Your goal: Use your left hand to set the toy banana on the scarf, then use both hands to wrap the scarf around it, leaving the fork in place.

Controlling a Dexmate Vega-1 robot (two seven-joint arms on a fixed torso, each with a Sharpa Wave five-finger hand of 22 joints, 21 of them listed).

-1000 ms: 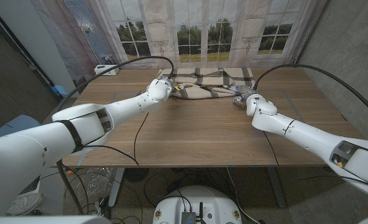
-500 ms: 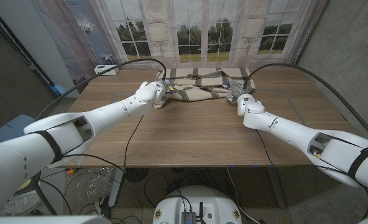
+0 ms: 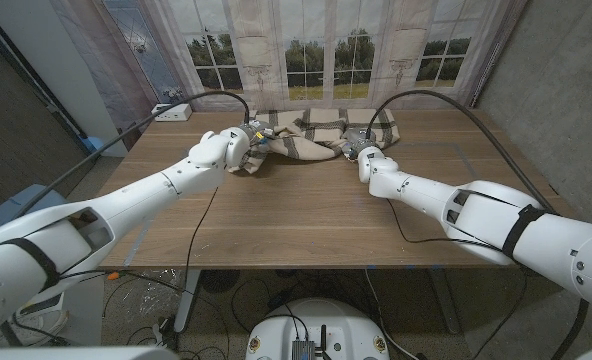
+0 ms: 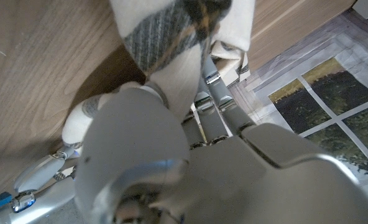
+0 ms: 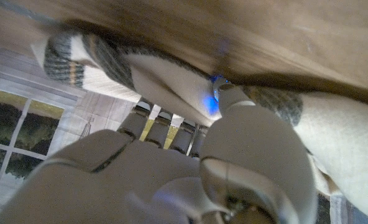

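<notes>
Left hand [image 3: 241, 147], seen in the head view at upper centre-left of the frame, grips one end of the cream-and-brown checked scarf [image 3: 311, 135], its fingers closed on a gathered fold; the right hand [image 3: 364, 157], at upper centre-right, grips the other end likewise. Between the two hands the scarf lies bunched along the far part of the wooden table [image 3: 306, 220], in front of the windowed backdrop [image 3: 306, 50]. The toy banana cannot be made out in this view, so whether it lies inside the bunched cloth cannot be told, and the fork cannot be made out either. Left wrist view: the left hand [image 4: 190, 155] occupies the lower half of the frame, its fingers [image 4: 218, 99] reaching to upper centre and pressed against a hanging fold of the scarf [image 4: 171, 31], with the table [image 4: 41, 74] at upper left. Right wrist view: the right hand [image 5: 196, 168] occupies the lower frame, its fingers [image 5: 156, 127] closed on a fold of the scarf [image 5: 165, 81] that runs across the middle, with the table [image 5: 234, 31] along the top.
</notes>
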